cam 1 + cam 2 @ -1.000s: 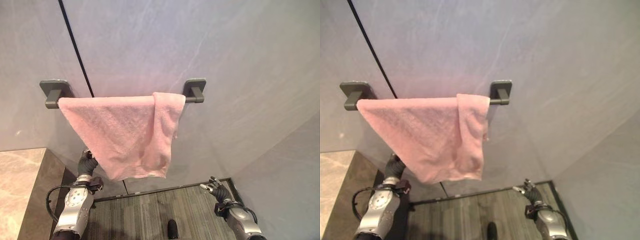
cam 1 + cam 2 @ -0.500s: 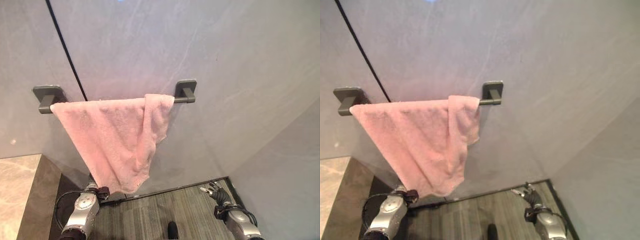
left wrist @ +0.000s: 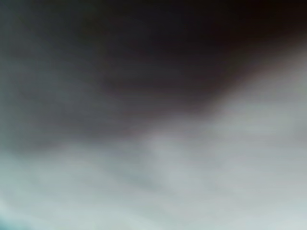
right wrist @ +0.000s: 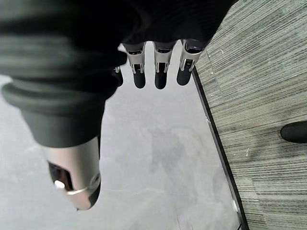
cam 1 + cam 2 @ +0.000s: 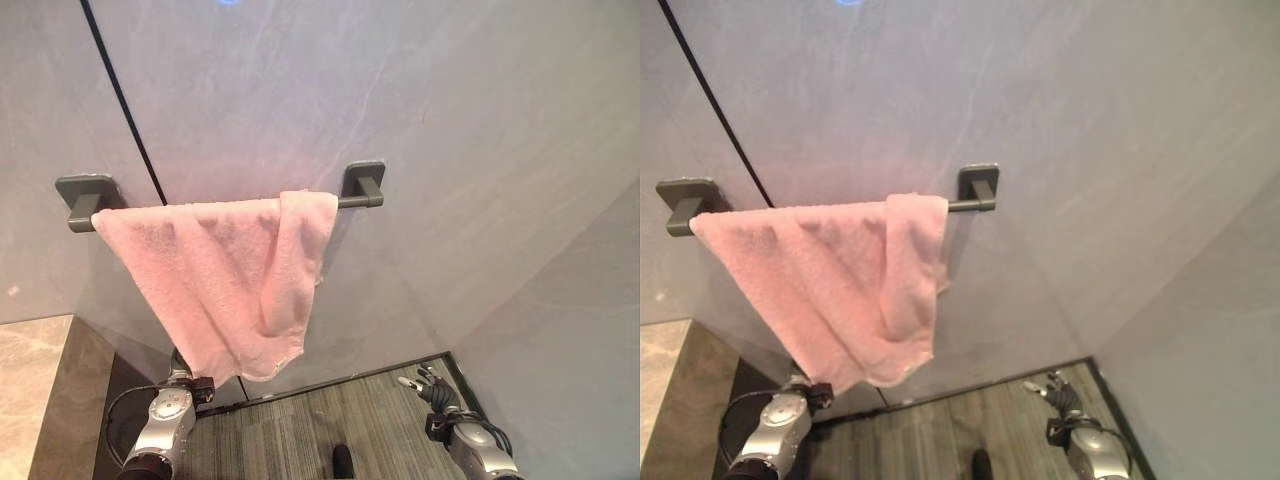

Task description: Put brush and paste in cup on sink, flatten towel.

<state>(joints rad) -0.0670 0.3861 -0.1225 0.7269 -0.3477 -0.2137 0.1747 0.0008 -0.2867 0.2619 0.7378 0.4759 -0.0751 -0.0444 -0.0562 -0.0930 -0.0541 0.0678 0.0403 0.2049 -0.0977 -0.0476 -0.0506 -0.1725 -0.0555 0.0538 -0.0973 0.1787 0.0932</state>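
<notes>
Towel [image 5: 215,280]: pink terry cloth, fuzzy, matt. Towel bar [image 5: 362,186]: dark grey metal, matt. Wall [image 5: 450,150]: smooth grey stone-look panels. Floor [image 5: 290,435]: grey ribbed carpet. Counter [image 5: 25,390]: polished beige marble.

Soft even light; left wrist view blurred

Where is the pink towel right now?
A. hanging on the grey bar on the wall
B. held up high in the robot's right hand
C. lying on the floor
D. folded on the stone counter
A: the towel hangs bunched over the bar on the wall.
</notes>
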